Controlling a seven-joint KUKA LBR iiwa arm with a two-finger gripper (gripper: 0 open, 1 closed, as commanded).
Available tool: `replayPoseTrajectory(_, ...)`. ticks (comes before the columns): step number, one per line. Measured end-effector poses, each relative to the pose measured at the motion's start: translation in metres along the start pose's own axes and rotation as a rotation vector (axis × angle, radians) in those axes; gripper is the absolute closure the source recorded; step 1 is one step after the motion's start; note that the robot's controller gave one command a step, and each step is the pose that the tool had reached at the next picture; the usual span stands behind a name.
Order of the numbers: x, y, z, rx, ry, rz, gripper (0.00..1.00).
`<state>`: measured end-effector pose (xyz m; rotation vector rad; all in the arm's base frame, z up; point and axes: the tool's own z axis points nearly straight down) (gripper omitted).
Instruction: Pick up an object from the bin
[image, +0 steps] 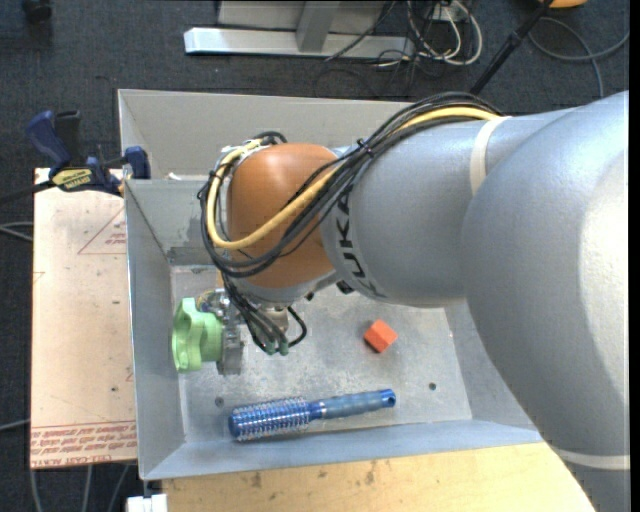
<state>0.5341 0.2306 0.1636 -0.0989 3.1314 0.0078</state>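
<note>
My grey arm looms closest, sweeping in from the right, with its orange wrist cover over the bin. My hand is low at the left side and seems to touch a light green plastic piece. Spread or pressed together, I can't tell. A blue hairbrush lies along the near wall. A small orange block sits apart, mid-floor.

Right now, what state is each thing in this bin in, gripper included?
green plastic piece: by the left wall of the bin, right against the gripper; whether it is held cannot be told.
orange block: lying loose mid-floor, apart from the gripper.
blue hairbrush: lying flat along the near wall, untouched.
gripper: low in the bin, at its left side.
</note>
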Motion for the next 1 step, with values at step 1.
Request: replayPoseTrajectory(1,0.0042,0.0046,-0.0536,0.002,0.002,-0.023,1.0)
